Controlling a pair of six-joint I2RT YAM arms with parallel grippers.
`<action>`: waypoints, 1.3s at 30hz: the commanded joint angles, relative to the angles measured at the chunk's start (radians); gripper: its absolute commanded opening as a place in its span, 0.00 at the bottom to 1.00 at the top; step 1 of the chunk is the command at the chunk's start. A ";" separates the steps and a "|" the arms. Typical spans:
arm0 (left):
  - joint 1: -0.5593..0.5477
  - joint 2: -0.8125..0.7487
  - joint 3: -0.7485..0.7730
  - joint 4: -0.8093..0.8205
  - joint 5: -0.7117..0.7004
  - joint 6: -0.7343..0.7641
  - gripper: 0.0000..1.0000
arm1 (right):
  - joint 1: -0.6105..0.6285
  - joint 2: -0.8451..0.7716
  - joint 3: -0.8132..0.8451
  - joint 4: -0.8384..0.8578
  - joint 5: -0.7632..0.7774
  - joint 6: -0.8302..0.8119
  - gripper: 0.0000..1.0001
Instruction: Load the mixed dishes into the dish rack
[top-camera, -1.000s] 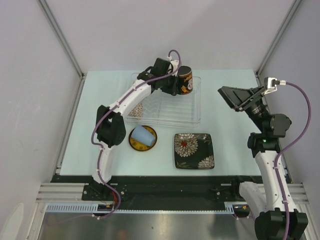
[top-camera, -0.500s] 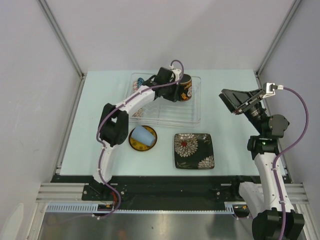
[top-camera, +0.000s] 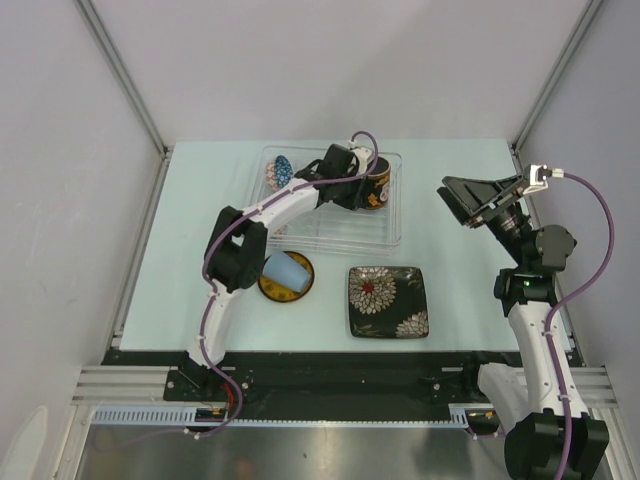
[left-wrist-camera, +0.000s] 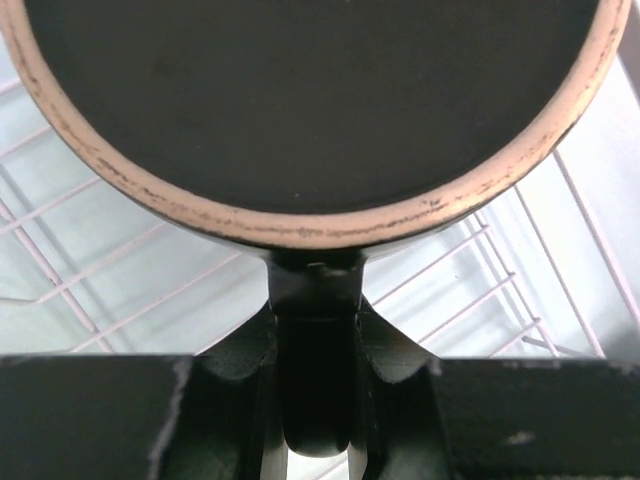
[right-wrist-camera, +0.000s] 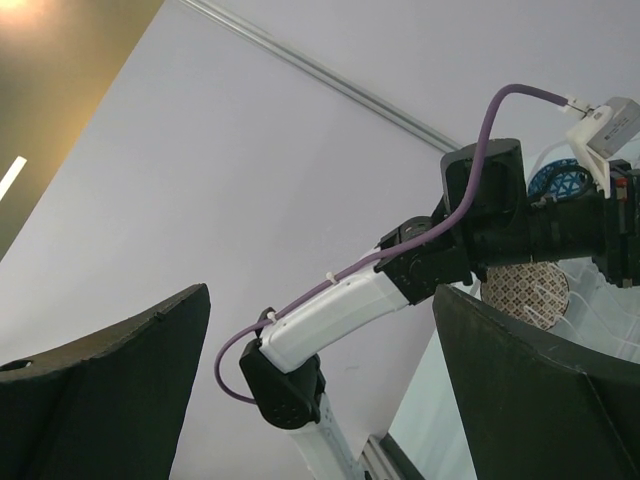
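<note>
Within the last second the left gripper (top-camera: 362, 190), clamped on the black-inside dark mug (top-camera: 377, 186), has lowered it into the dish rack (top-camera: 340, 228) by the counter's far edge. Release seems near. The right gripper (top-camera: 482, 200) hangs wide open at the right edge.

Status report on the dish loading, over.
Left pincer shut on dark mug, over the dish rack. Right pincer open, empty, raised. Pale blue cup, yellow plate, square plate not yet loaded.
</note>
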 joint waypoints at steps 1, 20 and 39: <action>-0.010 -0.026 0.002 0.195 -0.020 0.050 0.00 | -0.001 0.000 0.003 0.026 -0.024 -0.009 1.00; -0.036 -0.052 -0.116 0.214 -0.046 0.096 0.06 | 0.004 0.023 0.003 0.039 -0.022 -0.004 1.00; -0.036 -0.280 -0.078 0.069 -0.124 0.191 0.64 | 0.018 -0.029 0.013 -0.631 0.091 -0.435 1.00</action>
